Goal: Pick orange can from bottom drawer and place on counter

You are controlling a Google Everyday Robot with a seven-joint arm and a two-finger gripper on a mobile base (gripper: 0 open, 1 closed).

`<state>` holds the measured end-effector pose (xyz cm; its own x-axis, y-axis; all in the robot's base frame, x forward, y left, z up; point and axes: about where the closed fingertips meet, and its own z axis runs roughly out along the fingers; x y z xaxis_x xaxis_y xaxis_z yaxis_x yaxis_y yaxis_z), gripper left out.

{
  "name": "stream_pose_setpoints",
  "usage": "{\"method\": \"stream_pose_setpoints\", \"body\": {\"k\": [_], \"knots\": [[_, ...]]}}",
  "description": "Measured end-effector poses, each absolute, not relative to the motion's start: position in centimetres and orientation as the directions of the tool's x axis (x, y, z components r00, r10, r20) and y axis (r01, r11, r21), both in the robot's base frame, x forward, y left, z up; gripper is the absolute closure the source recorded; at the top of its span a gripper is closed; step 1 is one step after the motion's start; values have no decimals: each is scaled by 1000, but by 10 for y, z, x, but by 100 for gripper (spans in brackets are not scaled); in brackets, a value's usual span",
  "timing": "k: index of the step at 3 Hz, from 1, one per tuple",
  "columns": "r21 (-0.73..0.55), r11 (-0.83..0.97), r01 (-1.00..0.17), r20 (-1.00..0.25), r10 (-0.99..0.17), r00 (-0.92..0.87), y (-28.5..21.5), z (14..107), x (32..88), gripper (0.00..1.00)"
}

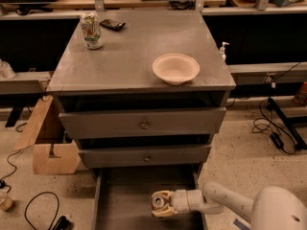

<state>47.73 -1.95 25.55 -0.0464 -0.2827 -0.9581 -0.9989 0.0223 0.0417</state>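
The bottom drawer (125,195) is pulled open at the foot of the grey cabinet. The orange can (157,201) stands in its right part; only its silver top and a bit of dark body show. My gripper (159,206) reaches in from the right on a white arm, low in the drawer. Its pale fingers (162,212) sit on either side of the can and are closed against it. The counter (129,56) is the grey cabinet top above.
A white can with green and red print (91,30) and a dark remote (112,25) stand at the counter's back left. A white bowl (176,68) sits at its front right. Cardboard pieces (48,143) and cables (38,210) lie on the floor at the left.
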Motion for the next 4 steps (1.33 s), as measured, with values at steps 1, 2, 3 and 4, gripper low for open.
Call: {"method": "stream_pose_setpoints", "body": {"k": [1, 2, 3, 4], "knots": [[109, 53, -993, -970, -211, -118, -51, 337, 462, 100], [164, 83, -983, -974, -146, -174, -95, 427, 464, 100], [182, 121, -976, -975, -110, -195, -136, 525, 486, 100], [162, 176, -971, -978, -102, -182, -168, 613, 510, 100]]}}
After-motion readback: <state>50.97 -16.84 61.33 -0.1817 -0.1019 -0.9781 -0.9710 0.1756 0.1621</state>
